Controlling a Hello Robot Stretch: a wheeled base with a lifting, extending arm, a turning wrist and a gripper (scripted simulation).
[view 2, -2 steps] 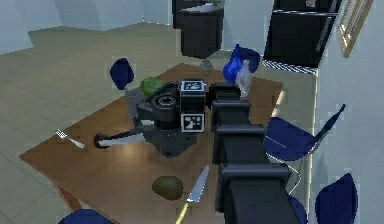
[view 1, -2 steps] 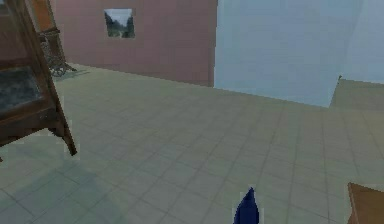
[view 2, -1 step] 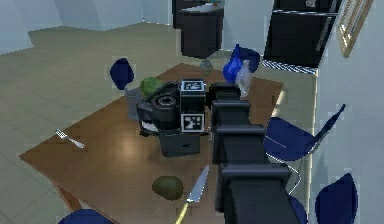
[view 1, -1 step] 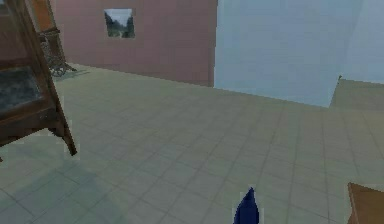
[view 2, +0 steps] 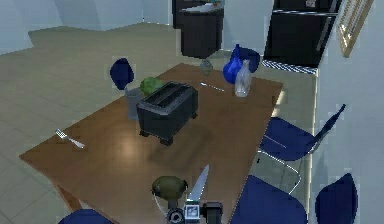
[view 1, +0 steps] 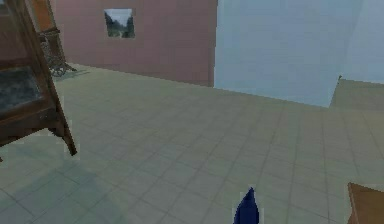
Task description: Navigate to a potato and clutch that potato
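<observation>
While we looked across the wooden table (view 2: 100, 150), a fork (view 2: 68, 138) lay at its nine o'clock edge and a black toaster (view 2: 167, 108) stood mid-table. At the toaster's six o'clock sat a potato-like lump (view 2: 168, 188), the gripper (view 2: 192, 212) at its five o'clock; whether the jaws held anything, we could not tell. A blue chair (view 2: 300, 135) stood at three o'clock.

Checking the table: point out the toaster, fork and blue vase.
Dark boxy toaster (view 2: 165, 118): arm side view, front wall.
Thin silver fork (view 2: 70, 139): arm side view, middle.
Glossy blue vase (view 2: 233, 68): arm side view, belly.
</observation>
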